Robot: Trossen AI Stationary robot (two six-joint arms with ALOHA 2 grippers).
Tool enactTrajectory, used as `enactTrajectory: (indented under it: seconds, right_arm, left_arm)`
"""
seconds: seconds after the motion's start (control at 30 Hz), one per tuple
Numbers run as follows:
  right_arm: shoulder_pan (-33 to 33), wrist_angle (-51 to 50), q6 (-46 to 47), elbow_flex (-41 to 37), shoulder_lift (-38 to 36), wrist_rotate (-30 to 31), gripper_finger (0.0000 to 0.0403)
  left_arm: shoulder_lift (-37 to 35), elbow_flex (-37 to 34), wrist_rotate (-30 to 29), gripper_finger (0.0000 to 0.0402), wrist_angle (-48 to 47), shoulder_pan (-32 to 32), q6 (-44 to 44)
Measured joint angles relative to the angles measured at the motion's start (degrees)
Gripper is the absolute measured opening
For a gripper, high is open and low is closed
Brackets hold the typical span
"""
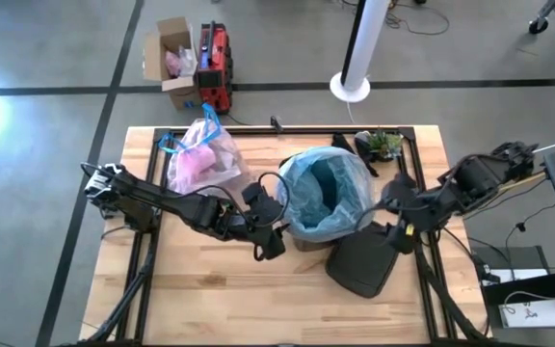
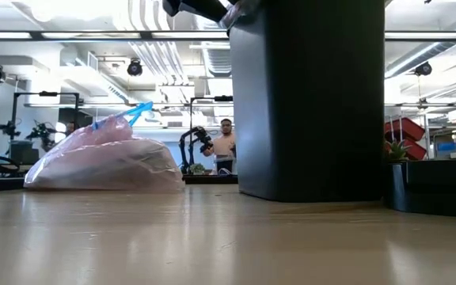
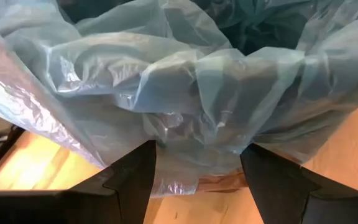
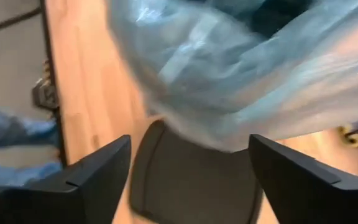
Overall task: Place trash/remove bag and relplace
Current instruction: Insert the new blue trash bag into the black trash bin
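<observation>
On the table (image 1: 210,299) the bin (image 2: 307,103) already wears the blue bag (image 1: 326,198), the tied pink bag (image 1: 200,159) lies aside, and both the left gripper (image 3: 194,180) and right gripper (image 4: 191,174), fingers spread, flank its overhang, leaving seemingly only tidying.

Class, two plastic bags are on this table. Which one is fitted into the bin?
The light blue bag, draped over the black bin's rim. The pink bag lies tied off on the table, beside the bin.
</observation>
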Motion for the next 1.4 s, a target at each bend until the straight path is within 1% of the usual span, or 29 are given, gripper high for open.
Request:
enactTrajectory:
  seconds: [0.03,0.1,0.2,0.23,0.27,0.37,0.4,0.47,0.53,0.6,0.7,0.73,0.83,0.97,1.03,1.13,1.27,1.4]
  right_arm:
    - [0.0,0.0,-0.3,-0.2,-0.4,1.1,0.0328]
    - [-0.4,0.0,-0.4,-0.3,-0.6,1.4,0.0337]
    - [-1.7,1.7,0.7,-0.3,-1.0,1.3,0.0341]
    - [-2.1,2.3,0.7,-0.3,-1.4,2.2,0.0341]
    - [-2.4,2.8,0.6,-0.3,-1.7,4.1,0.034]
    - [-4.6,3.6,0.1,-0.6,-2.5,14.8,0.0338]
    - [-6.1,4.0,0.0,-0.9,-2.8,17.1,0.0336]
    - [-9.8,4.8,-0.9,-2.3,-2.9,18.5,0.0332]
    - [-13.5,7.8,-2.7,-4.2,-3.0,16.5,0.0327]
    - [-16.7,13.0,-6.0,-5.9,-3.1,12.3,0.0321]
    - [-20.8,23.6,-13.1,-7.6,-3.1,5.7,0.0315]
    - [-22.0,26.3,-14.8,-8.0,-2.8,4.4,0.0314]
    - [-25.7,31.2,-18.6,-8.1,-1.7,3.3,0.0311]
    - [-30.6,31.6,-22.5,-8.0,-0.3,2.4,0.0311]
    - [-32.8,31.4,-25.4,-8.0,0.2,-1.1,0.0311]
    - [-35.5,31.7,-28.4,-8.0,1.2,-6.5,0.0311]
    - [-38.6,31.5,-30.7,-8.0,2.2,-7.7,0.0311]
    - [-41.6,31.5,-31.5,-8.0,2.8,-7.9,0.0311]
  left_arm:
    - [0.0,0.0,-0.3,0.022,0.1,0.0,0.2]
    - [-0.1,0.0,-0.6,0.022,0.0,0.0,0.2]
    - [-1.0,0.0,-0.9,0.022,-0.7,0.0,0.2]
    - [-1.3,0.0,-1.2,0.022,-1.2,0.0,0.1]
    - [-1.7,0.0,-1.2,0.022,-1.7,0.0,0.2]
    - [-1.8,0.0,-1.2,0.022,-1.3,0.5,1.9]
    - [-1.7,0.0,-0.9,0.022,-1.0,0.7,2.7]
    - [-1.7,0.0,0.7,0.022,-0.2,1.2,4.0]
    - [-1.8,0.0,2.0,0.022,-0.4,1.9,4.6]
    - [-1.9,0.0,2.4,0.022,-0.4,2.3,5.7]
    - [-2.7,0.0,3.7,0.022,-0.4,2.5,7.0]
    - [-3.0,0.2,4.1,0.022,-0.8,2.5,7.1]
    - [-3.5,0.5,6.0,0.022,-3.0,2.5,7.5]
    - [-4.0,1.2,9.6,0.022,-5.2,3.6,8.8]
    - [-4.2,1.2,10.8,0.022,-5.4,4.4,9.5]
    - [-4.6,1.2,10.7,0.022,-4.7,5.6,10.8]
    - [-5.7,1.2,9.2,0.022,-4.0,7.6,11.3]
    - [-7.0,1.2,8.8,0.022,-5.5,9.7,7.9]
